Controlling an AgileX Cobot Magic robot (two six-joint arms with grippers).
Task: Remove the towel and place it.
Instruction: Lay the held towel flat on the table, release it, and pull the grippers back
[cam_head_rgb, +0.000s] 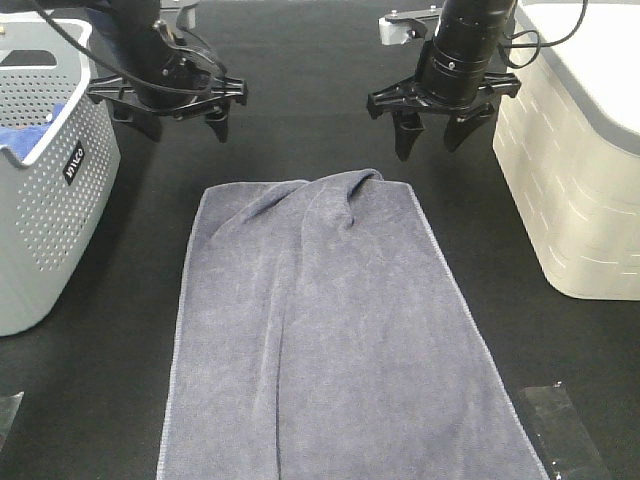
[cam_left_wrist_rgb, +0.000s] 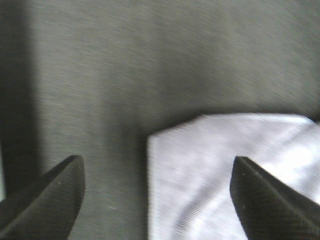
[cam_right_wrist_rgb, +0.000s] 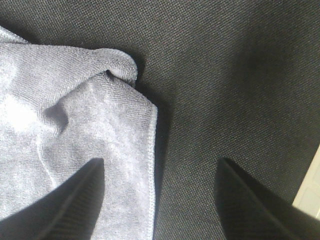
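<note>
1. Currently the towel (cam_head_rgb: 330, 330) lies spread on the black surface (cam_head_rgb: 300, 120), between the grey perforated basket (cam_head_rgb: 45, 210) on the left and the cream bin (cam_head_rgb: 580, 180) on the right.
2. Slate-grey terry with a stitched hem. Long side runs from the far end toward the camera, and the near end is cut off by the frame edge.
3. Mostly flat. Far edge is rumpled, with a raised fold near the far right corner and soft creases running down the length.
4. Towel is not touching the basket or the bin; bare surface shows on both sides.
5. Left tool (cam_head_rgb: 180, 128): fingers spread wide, nothing between them. It hangs above the surface just beyond the towel's far left corner.
6. Left wrist view is blurred, but the towel corner shows below and between the open fingers, clear of both.
7. Right tool (cam_head_rgb: 428, 147): fingers spread, nothing pinched. It points down just past the far right corner, apart from the cloth.
8. Right wrist view shows the bunched corner and the hemmed edge under the gap between the fingers, with dark surface beside it.
9. Blue cloth (cam_head_rgb: 25, 135) sits inside the basket, with only part of it showing over the rim.
10. Cables trail off both arms at the top of the high view.
</note>
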